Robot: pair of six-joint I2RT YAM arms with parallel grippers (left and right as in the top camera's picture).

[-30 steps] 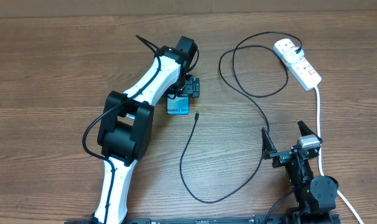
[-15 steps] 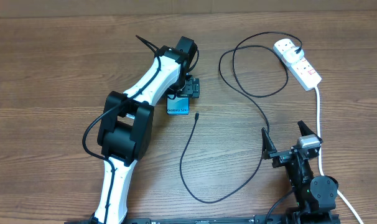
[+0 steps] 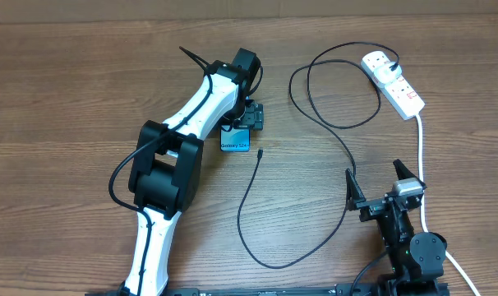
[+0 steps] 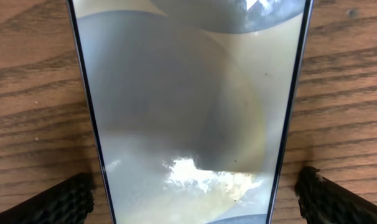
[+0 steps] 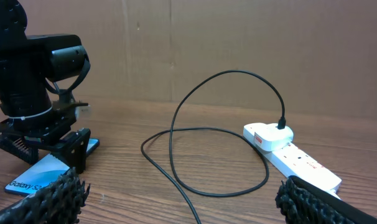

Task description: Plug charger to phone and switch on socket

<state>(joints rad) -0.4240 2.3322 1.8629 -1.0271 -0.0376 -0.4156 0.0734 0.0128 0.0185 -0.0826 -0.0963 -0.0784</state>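
Wood-grain table (image 3: 85, 82) fills the overhead view, with a plain brown wall behind it in the right wrist view.

Biggest thing on it is the left arm, stretched up the middle with the left gripper (image 3: 242, 122) directly above the phone (image 3: 235, 141). Its jaws stand wide apart, one black pad (image 4: 51, 202) showing either side of the handset, gripping nothing. Over at the near right edge, the right gripper (image 3: 379, 182) sits back near its base, jaws also spread wide and empty.

Next down, the socket (image 3: 393, 82) lies at the far right, white and rigid, its thick white cord (image 3: 420, 156) running toward the near edge. It should stay put under a press on its switch.

The charger (image 3: 348, 156) is already plugged into that strip and loops loosely across the table, its connector tip (image 3: 258, 152) lying just beside the phone's near corner. It looks light and floppy, so a pinch just behind the tip seems the best hold; grabbed further back, the tip would likely droop.

The phone is flat, thin and glossy, probably slippery and liable to slide when pushed. Clamping across its long edges looks sensible.

On its blue screen, white lettering reads "Galaxy"; the characters after it look like "S24".
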